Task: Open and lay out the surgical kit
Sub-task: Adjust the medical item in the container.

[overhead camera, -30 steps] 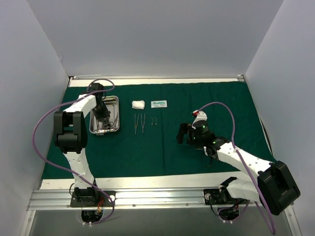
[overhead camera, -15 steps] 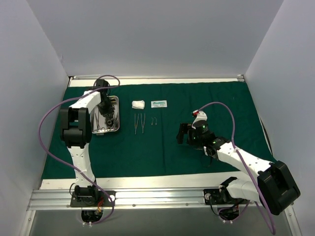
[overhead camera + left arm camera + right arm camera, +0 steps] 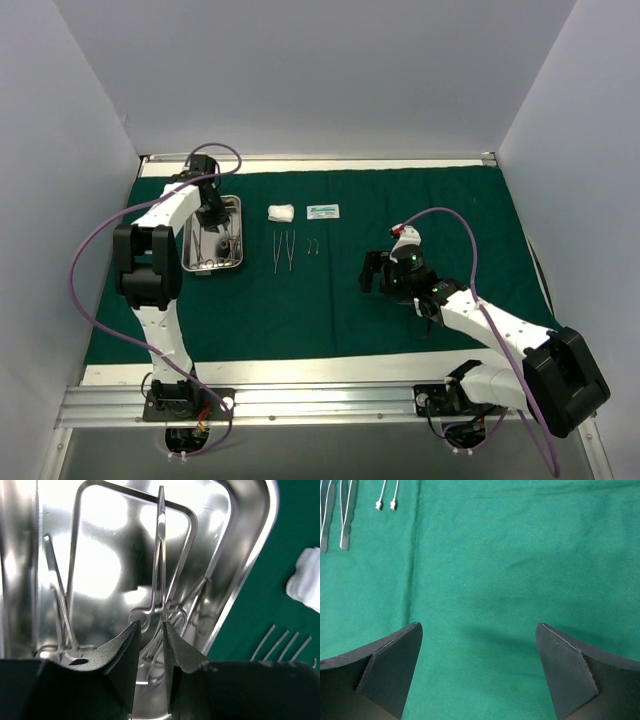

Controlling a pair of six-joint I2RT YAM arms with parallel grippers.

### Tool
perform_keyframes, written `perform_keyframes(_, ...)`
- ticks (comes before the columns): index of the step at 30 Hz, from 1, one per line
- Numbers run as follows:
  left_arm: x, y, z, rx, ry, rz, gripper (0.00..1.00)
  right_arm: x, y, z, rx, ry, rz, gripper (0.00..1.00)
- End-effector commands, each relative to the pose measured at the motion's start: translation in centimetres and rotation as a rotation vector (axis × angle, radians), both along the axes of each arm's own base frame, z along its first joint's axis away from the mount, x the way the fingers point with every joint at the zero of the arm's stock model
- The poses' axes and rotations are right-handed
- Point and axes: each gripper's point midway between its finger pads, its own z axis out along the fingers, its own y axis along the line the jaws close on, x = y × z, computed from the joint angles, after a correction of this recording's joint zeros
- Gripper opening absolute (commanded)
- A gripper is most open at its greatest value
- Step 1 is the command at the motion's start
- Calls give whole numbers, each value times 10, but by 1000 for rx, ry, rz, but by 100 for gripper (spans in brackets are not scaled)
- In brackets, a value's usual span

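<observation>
The dark green cloth wrap (image 3: 420,200) lies spread flat on the table. The shiny steel tray (image 3: 212,269) sits at its far left and holds several silver forceps (image 3: 161,555). My left gripper (image 3: 213,214) hovers over the tray's far half. In the left wrist view its jaws (image 3: 150,624) stand a narrow gap apart above the forceps' ring handles, pinching nothing. Two tweezers (image 3: 284,250), a white gauze wad (image 3: 281,212) and a small white packet (image 3: 323,211) lie on the cloth. My right gripper (image 3: 385,272) is wide open and empty over bare cloth (image 3: 495,555).
Two small thin metal pieces (image 3: 313,246) lie right of the tweezers; they also show in the right wrist view (image 3: 386,497). White walls enclose the table on three sides. The arm bases and a metal rail (image 3: 320,400) run along the near edge.
My left gripper has moved from the tray's middle toward its far end. The right arm has not moved.
</observation>
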Motion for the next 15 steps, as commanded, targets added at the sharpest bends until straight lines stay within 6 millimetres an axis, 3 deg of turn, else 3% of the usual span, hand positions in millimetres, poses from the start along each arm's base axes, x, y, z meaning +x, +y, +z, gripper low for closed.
perform_keyframes(1,-2,-1,39,18,-95,-17,33,4,3,1,-7,-11,4,92)
perform_keyframes(8,-19,-11,12,44,0,-59,30,6,5,3,3,-15,7,92)
perform_keyframes(15,-17,-5,-3,64,28,-28,29,4,2,1,-5,-13,0,92)
